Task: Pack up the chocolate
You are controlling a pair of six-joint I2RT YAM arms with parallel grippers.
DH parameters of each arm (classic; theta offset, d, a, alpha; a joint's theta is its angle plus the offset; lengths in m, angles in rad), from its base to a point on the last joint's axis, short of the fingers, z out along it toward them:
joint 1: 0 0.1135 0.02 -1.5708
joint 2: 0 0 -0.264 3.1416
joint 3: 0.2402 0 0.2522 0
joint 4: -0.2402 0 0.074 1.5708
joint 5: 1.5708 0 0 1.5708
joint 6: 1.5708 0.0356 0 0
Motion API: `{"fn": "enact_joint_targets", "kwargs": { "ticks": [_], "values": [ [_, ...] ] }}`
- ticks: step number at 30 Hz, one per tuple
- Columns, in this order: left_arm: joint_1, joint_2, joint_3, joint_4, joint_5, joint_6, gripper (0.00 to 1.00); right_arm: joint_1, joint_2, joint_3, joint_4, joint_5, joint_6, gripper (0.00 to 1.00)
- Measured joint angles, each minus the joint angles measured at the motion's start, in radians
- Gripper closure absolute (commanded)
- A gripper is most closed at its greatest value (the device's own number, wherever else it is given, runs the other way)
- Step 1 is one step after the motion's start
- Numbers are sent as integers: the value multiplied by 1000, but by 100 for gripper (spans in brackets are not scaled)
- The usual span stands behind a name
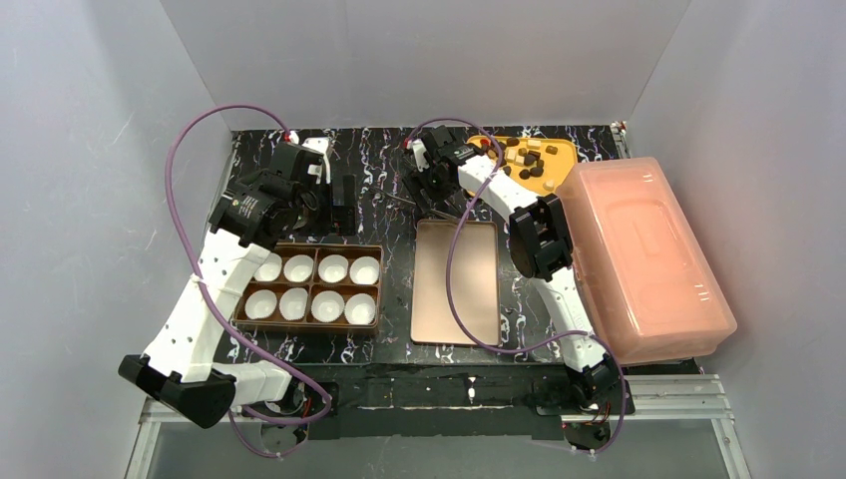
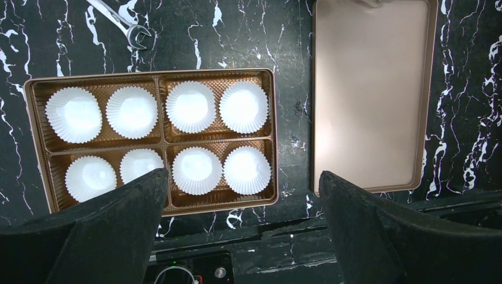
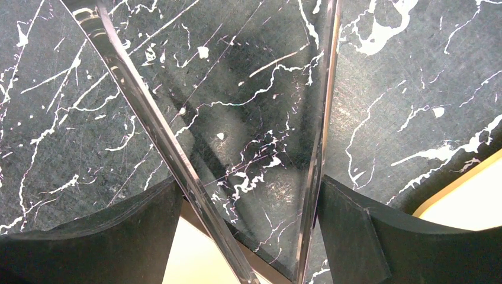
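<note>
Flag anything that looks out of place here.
A small metal wrench lies on the marble table just beyond the far left corner of the cup tray; it has no part in packing. Nothing looks spilled or damaged.

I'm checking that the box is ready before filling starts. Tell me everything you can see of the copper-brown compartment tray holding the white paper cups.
The copper-brown rectangular tray looks like thin, glossy moulded plastic with a textured floor. Raised dividers split it into four compartments, each holding two fluted white paper cups, and all eight are empty. It lies flat on the black marble-patterned table, beside the flat copper-brown lid but apart from it. Nothing else is seen touching it.
</note>
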Motion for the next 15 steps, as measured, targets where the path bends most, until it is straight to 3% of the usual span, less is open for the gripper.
{"fn": "enact_joint_targets", "kwargs": {
  "ticks": [15],
  "values": [
    [1,0,-8,6,9,0,1,0,0,-11,1,20,0,13]
  ]
}}
